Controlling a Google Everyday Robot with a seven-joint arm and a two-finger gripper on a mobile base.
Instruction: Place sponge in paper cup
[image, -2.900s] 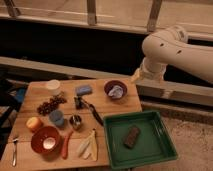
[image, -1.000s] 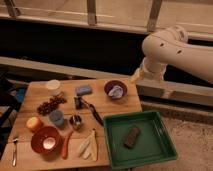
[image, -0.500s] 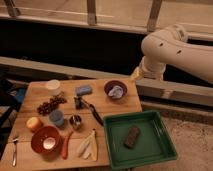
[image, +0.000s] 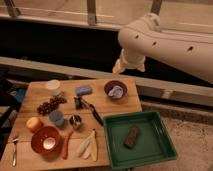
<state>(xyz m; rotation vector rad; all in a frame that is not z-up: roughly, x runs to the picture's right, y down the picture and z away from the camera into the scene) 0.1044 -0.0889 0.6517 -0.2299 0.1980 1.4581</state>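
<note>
The light-blue sponge (image: 83, 90) lies on the wooden table (image: 30, 92), at the back middle. The white paper cup (image: 53, 86) stands upright to its left, a short gap away. My gripper (image: 128, 64) hangs from the white arm (image: 165, 42) above the table's back right corner. It is well above and to the right of the sponge, near a dark red bowl (image: 115, 90), and holds nothing that I can see.
A green tray (image: 150, 152) at the front right holds a dark brown block (image: 132, 136). A blue cup (image: 56, 117), a small metal cup (image: 75, 121), grapes (image: 50, 105), an orange (image: 34, 123), a red bowl (image: 46, 140) and a black utensil (image: 93, 111) fill the table.
The arm and gripper have shifted a little to the left and up. The things on the table have not moved.
</note>
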